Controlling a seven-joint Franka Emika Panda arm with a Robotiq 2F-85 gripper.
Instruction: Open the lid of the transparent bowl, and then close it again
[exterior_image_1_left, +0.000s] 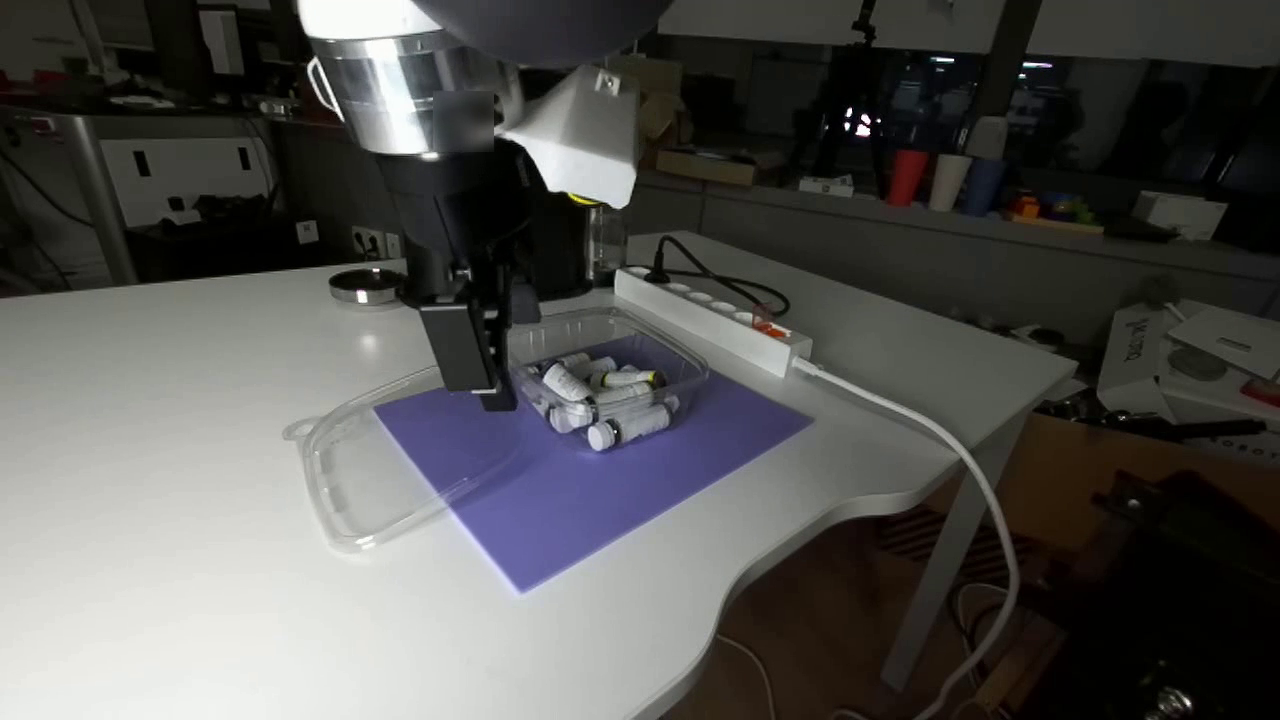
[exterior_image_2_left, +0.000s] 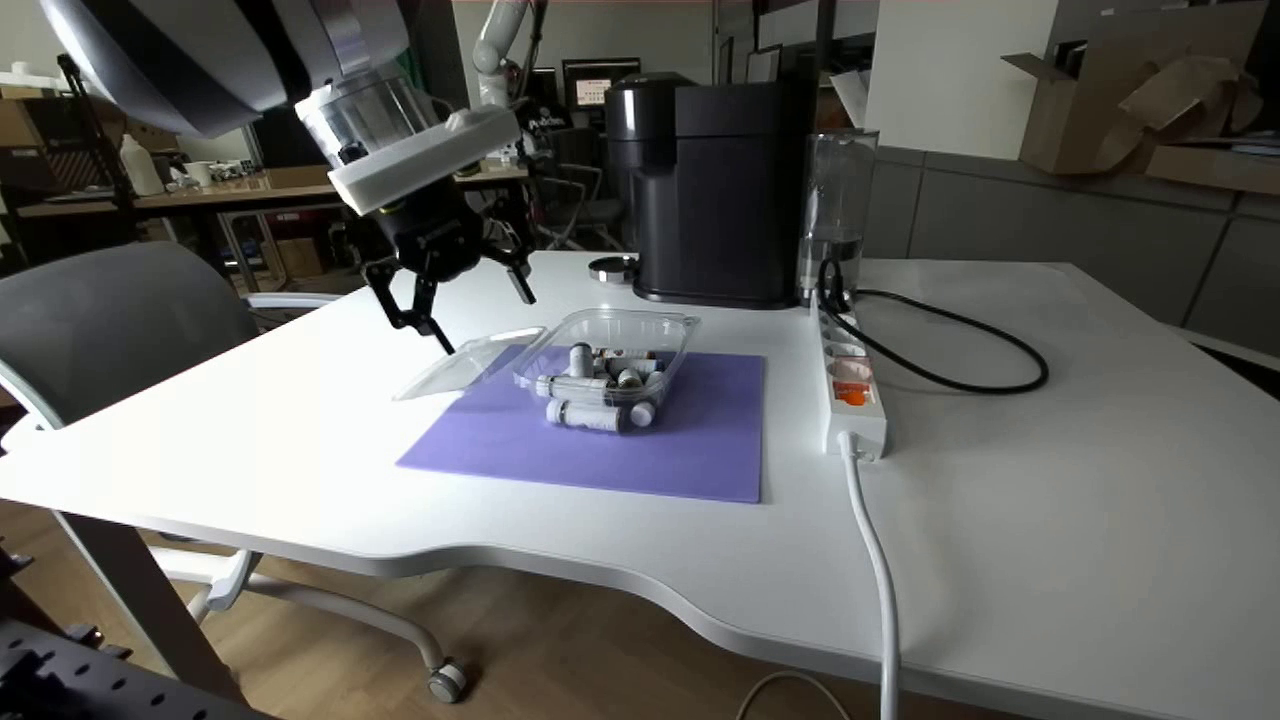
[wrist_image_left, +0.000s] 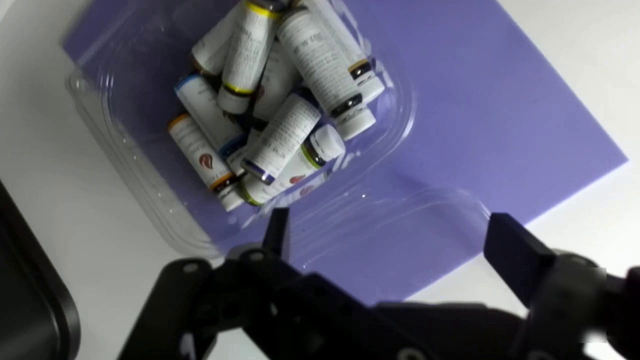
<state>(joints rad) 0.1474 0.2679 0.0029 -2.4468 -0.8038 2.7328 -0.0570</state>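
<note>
The transparent bowl is a clear rectangular tub, seen in both exterior views (exterior_image_1_left: 690, 382) (exterior_image_2_left: 640, 314) and in the wrist view (wrist_image_left: 406, 119). It stands open and holds several small white-labelled bottles (wrist_image_left: 320, 60). The clear lid (exterior_image_1_left: 385, 485) lies beside the bowl, partly on the purple mat and partly on the table. It also shows in an exterior view (exterior_image_2_left: 462, 364) and in the wrist view (wrist_image_left: 425, 212). Whether lid and bowl are joined is unclear. My gripper (exterior_image_1_left: 487, 398) is wide open and empty, above the lid near the bowl's side (exterior_image_2_left: 490, 325) (wrist_image_left: 389, 220).
The purple mat (exterior_image_1_left: 640, 500) lies under the bowl. A white power strip (exterior_image_1_left: 710, 320) with cables is beyond it. A black coffee machine (exterior_image_2_left: 735, 200) and a round metal dish (exterior_image_2_left: 612, 268) stand at the back. The table's curved front edge (exterior_image_2_left: 600, 570) is near the mat.
</note>
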